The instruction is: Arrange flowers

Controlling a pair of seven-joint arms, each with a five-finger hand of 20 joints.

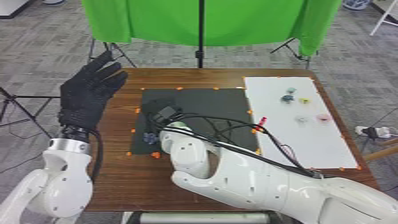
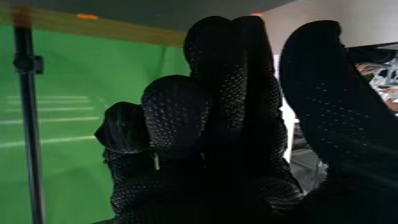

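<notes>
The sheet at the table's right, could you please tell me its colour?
The sheet is white, best seen in the head view.

Details Lost to Overlap, Blur and Edges

The right robot hand (image 1: 160, 112) blends into the dark mat (image 1: 222, 102), its outline blurred and partly crossed by cables (image 1: 233, 120). The right arm (image 1: 258, 182) hides part of the near right bench (image 1: 120, 187) and is cut off by the picture's edge, like the left arm (image 1: 67, 187). The small pieces (image 1: 288, 98) on the white board (image 1: 284, 145) are too small to identify.
</notes>
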